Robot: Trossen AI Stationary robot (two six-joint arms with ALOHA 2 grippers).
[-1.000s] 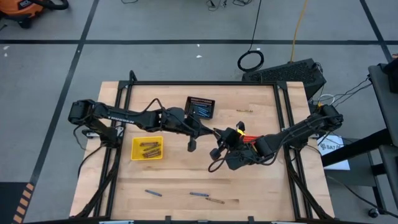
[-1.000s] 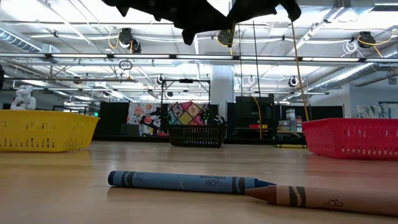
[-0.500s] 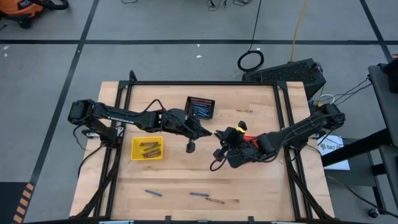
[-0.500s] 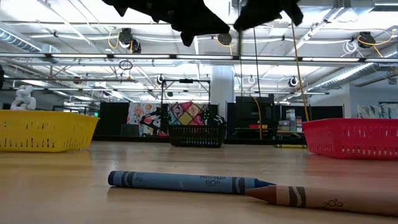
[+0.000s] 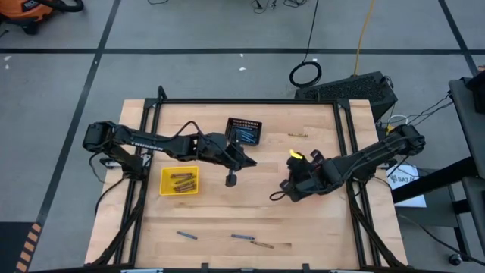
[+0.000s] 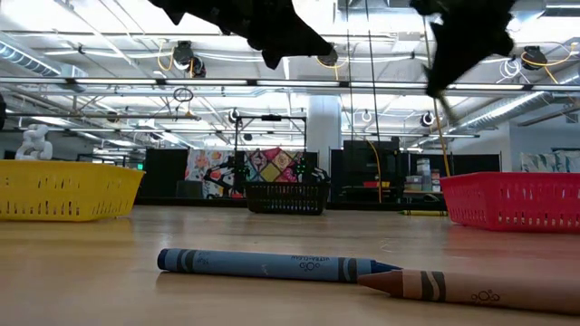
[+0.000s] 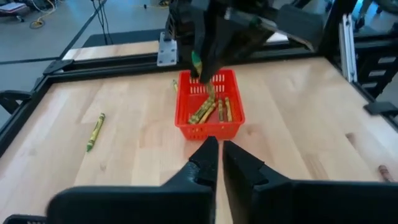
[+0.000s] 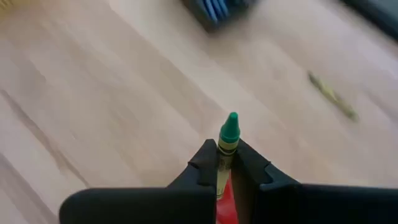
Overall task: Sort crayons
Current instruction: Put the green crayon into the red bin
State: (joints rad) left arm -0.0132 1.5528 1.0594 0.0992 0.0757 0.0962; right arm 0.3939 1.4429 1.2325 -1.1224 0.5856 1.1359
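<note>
Green-tipped crayon (image 8: 227, 142) pinched in right hand (image 8: 225, 163); left hand (image 7: 215, 163) near-closed, empty.

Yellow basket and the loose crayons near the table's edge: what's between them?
Nothing: in the high view, only bare wooden table lies between the yellow basket and the loose crayons.

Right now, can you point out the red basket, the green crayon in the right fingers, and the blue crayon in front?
red basket (image 7: 186, 127): left wrist view, front wall.
green crayon (image 8: 230, 127): right wrist view, tip.
blue crayon (image 6: 263, 264): low view, wrapper.
</note>
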